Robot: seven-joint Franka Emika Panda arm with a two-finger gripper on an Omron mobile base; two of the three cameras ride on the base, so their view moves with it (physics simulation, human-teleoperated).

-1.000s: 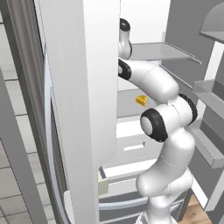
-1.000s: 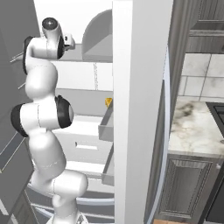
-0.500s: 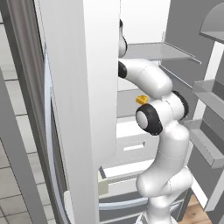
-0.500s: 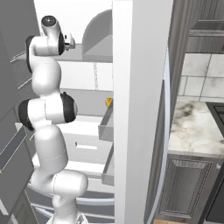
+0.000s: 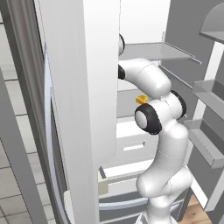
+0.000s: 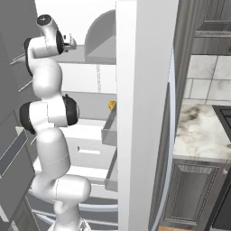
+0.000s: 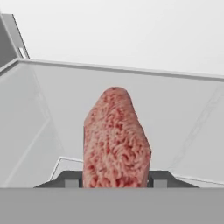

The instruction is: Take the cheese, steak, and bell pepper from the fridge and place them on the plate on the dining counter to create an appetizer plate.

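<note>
Inside the fridge [image 5: 144,52], the pincer [image 7: 116,183] is clamped on the steak [image 7: 115,138].

Over the last second the arm has folded tighter and pushed further into the fridge [image 5: 144,52]: in the left base view its dark elbow joint has risen and slid left, so it now sits just below the cheese [image 5: 141,99] on the middle shelf, where before it was lower and to the right. In the right base view the same elbow has risen and the upper links have drawn closer to the upper shelf. The hand [image 7: 116,181] has closed in, its fingertips [image 7: 70,180] now pressing both sides of the steak [image 7: 116,140].
</note>
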